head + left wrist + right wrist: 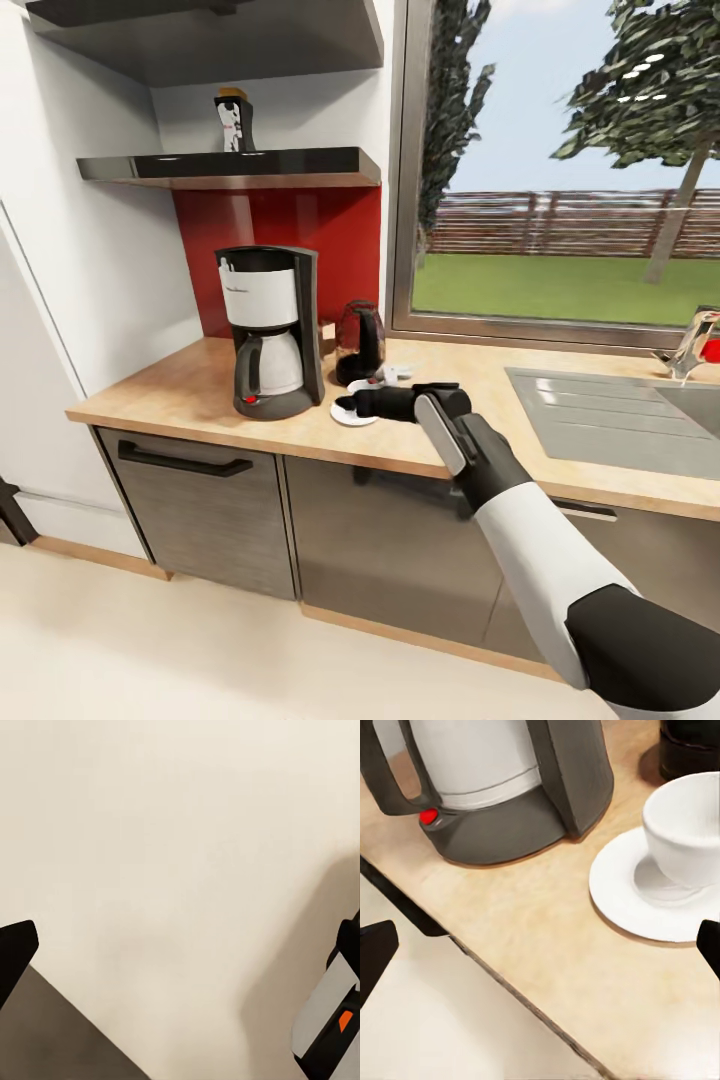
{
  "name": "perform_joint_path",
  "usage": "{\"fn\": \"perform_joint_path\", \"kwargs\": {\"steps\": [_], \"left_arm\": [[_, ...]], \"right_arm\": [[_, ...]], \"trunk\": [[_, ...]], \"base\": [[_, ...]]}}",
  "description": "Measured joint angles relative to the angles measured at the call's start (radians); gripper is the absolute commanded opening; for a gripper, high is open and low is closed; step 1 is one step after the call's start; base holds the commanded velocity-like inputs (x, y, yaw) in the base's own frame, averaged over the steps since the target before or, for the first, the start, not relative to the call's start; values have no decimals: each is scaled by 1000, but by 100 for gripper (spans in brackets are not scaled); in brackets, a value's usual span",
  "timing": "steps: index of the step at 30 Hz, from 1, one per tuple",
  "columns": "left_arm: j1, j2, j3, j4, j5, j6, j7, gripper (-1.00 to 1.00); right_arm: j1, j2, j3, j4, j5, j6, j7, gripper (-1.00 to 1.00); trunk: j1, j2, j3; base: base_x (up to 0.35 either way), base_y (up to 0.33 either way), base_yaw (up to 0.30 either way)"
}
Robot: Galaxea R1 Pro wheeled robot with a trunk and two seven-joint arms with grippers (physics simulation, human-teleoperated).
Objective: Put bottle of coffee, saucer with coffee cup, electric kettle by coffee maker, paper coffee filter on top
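The coffee maker (270, 340) (502, 787) stands on the kitchen countertop (180, 395) (547, 945). Just right of it stands the electric kettle (360, 340). In front of the kettle lies the saucer (345, 416) (630, 896), and the coffee cup (690, 832) sits on it. My right gripper (352, 403) (540, 952) hovers open over the saucer's near side, holding nothing. The bottle of coffee (233, 122) stands on the kitchen shelf (230, 165) above. My left gripper (180, 945) is open over pale floor. The paper coffee filter is out of view.
A steel sink (610, 415) with a tap (690, 345) is set into the counter at the right, under a window (560, 170). Dark cabinet fronts (200, 500) run below the worktop. A small white shape (396, 374) lies beside the kettle, too small to identify.
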State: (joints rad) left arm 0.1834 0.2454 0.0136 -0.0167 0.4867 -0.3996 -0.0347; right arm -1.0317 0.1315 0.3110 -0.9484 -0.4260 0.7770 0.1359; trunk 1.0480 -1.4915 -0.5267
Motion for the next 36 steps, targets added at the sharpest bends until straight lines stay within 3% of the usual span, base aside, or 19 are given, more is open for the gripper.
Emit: {"fn": "perform_joint_path", "kwargs": {"steps": [8,15,18,21,22,24,29,36], "left_arm": [[0,0,-1,0,0,0,0,100],[0,0,0,0,-2,0,0,100],[0,-1,0,0,-2,0,0,100],[0,0,-1,-1,-3,0,0,100],[0,0,-1,-1,-3,0,0,100],[0,0,-1,-1,-3,0,0,100],[0,0,-1,-1,-4,0,-1,100],[0,-1,-1,-13,-7,-5,0,100]], "right_arm": [[2,4,4,2,-75,110,139,100],[6,43,30,112,-107,141,208,100],[6,43,59,186,-109,145,235,100],[6,43,135,263,-110,140,269,100],[6,43,181,301,-109,134,283,100],[7,43,236,356,-116,117,295,100],[10,43,293,465,-149,85,310,100],[21,43,333,572,-161,77,316,100]], "trunk": [[0,0,0],[0,0,0],[0,0,0],[0,0,0],[0,0,0],[0,0,0],[0,0,0],[0,0,0]], "base": [[0,0,0],[0,0,0],[0,0,0],[0,0,0],[0,0,0],[0,0,0],[0,0,0],[0,0,0]]}}
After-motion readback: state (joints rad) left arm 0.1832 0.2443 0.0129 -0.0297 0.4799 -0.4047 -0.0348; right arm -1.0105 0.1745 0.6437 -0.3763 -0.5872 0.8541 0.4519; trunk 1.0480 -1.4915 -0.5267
